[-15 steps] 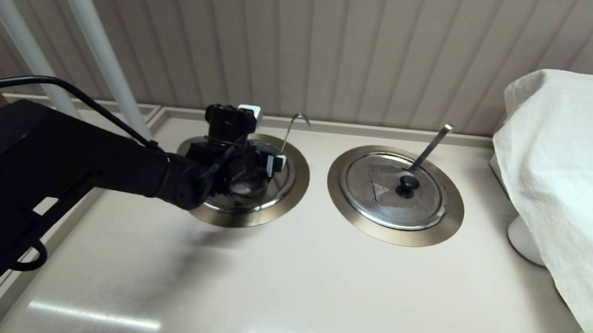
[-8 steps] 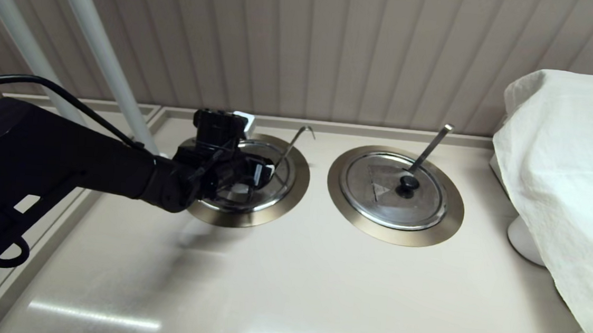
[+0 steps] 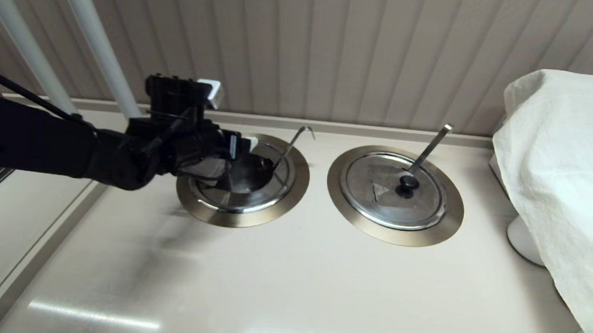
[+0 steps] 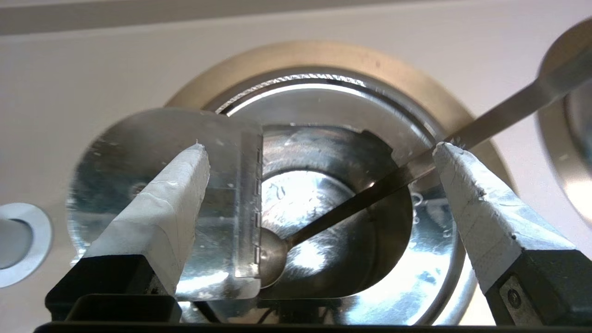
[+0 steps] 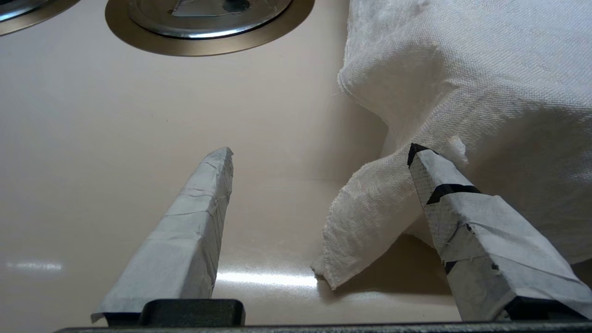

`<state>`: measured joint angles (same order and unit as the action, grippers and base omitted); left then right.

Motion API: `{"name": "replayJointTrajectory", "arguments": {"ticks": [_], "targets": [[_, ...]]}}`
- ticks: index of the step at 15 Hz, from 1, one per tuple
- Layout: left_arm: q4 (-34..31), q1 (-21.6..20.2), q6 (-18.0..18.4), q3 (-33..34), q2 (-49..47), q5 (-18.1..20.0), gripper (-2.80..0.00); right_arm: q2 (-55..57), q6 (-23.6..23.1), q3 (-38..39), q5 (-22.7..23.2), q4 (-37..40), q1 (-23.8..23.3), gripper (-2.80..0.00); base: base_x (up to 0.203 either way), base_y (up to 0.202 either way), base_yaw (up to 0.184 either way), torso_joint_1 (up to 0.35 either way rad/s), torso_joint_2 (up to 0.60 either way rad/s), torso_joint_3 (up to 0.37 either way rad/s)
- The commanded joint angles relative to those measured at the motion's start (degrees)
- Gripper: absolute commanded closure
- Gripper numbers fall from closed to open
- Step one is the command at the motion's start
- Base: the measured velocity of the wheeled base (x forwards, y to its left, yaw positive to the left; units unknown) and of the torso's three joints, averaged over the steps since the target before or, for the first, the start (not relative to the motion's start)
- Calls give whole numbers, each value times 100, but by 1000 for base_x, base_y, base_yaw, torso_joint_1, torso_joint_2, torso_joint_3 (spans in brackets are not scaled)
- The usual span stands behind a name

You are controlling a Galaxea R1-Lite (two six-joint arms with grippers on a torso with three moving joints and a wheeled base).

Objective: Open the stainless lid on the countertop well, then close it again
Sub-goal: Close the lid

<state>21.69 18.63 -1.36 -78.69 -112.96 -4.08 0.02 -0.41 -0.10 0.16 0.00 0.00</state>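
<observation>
The stainless lid [image 3: 230, 199] lies in the left countertop well, rimmed by a bronze-grey ring [image 3: 242, 219]. Its folding flap [image 4: 138, 152] stands swung up off the hinge [image 4: 257, 185], and the well's shiny inside [image 4: 300, 199] and the ladle bowl [image 4: 274, 259] show through the gap. The thin hook-tipped ladle handle [image 3: 292, 141] leans out toward the wall. My left gripper [image 3: 239, 149] hovers open over the lid's left half, with the raised flap just behind one finger [image 4: 175, 194]. The black knob is hidden. My right gripper [image 5: 321, 150] stays open low over the counter.
The twin lid [image 3: 395, 190] with its flat-tipped handle [image 3: 430, 145] sits shut in the right ring. A white cloth [image 3: 570, 183] drapes over objects at the right, one corner [image 5: 365, 222] hanging between my right fingers. White poles [image 3: 95, 39] rise at the back left.
My left arm has drawn back to the left and risen. The flap has swung up, exposing the dark opening. The hook-tipped handle has tilted slightly right.
</observation>
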Motion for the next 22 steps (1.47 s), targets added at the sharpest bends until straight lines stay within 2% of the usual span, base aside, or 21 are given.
{"name": "replayJointTrajectory", "arguments": {"ticks": [1,3,4,8,10,12,17,20,22], "targets": [[-125,-373,-468,-19,576,421,-280,-2,-2,1,2,0,0,-280,0,0,0,0,0,0],[-205,-615,-1555,-230,532,756,-280,-2,-2,1,2,0,0,-280,0,0,0,0,0,0],[-234,-763,-1858,-333,364,817,-280,-2,-2,1,2,0,0,-280,0,0,0,0,0,0],[-1082,-1155,-2299,-876,-280,864,-280,-2,-2,1,2,0,0,-280,0,0,0,0,0,0],[-1098,-1281,-2310,-927,-557,850,-280,-2,-2,1,2,0,0,-280,0,0,0,0,0,0],[-1088,-1394,-2160,-978,-797,840,-280,-2,-2,1,2,0,0,-280,0,0,0,0,0,0],[-1079,-1459,-2140,-1034,-842,812,-280,-2,-2,1,2,0,0,-280,0,0,0,0,0,0],[-1088,-1450,-2149,-1061,-850,911,-280,-2,-2,1,2,0,0,-280,0,0,0,0,0,0],[-1088,-1442,-2173,-1014,-794,1199,-280,-2,-2,1,2,0,0,-280,0,0,0,0,0,0]]}}
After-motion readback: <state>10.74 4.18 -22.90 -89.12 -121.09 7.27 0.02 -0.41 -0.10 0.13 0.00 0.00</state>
